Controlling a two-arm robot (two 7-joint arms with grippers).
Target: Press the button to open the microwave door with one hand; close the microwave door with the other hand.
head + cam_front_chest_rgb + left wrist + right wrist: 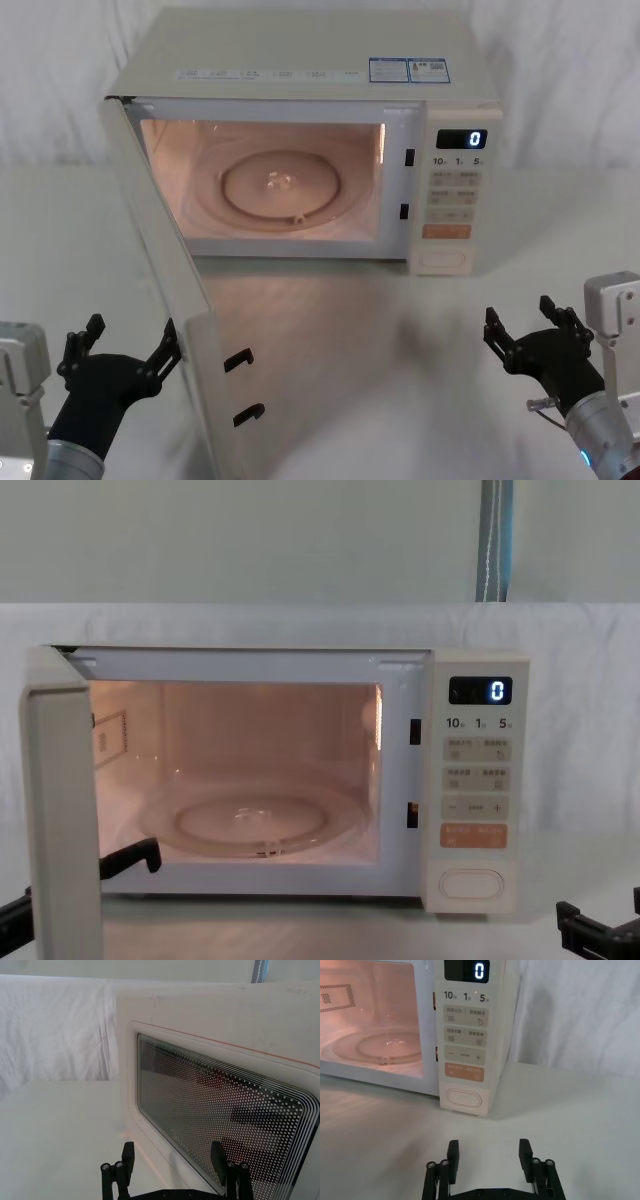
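Already the microwave door (165,300) stands swung wide on its left hinge, its free edge with the two black latch hooks pointing toward the robot; the left gripper (122,356) sits just outside it with fingers spread, its right fingertip at or almost at the door's outer face, and the left wrist view looks along the dotted glass window (220,1125); I judge the door a stiff, light, smooth panel that swings freely, best pushed flat on the cream frame near the free edge, away from the glass and hooks, with no pinch needed; a steady push should bring the latches home. Inside, the lit cavity holds the glass turntable (282,188); further right, the pill-shaped button (463,1099) lies at the foot of the control panel, and the right gripper (488,1155) hangs open, well short of it.
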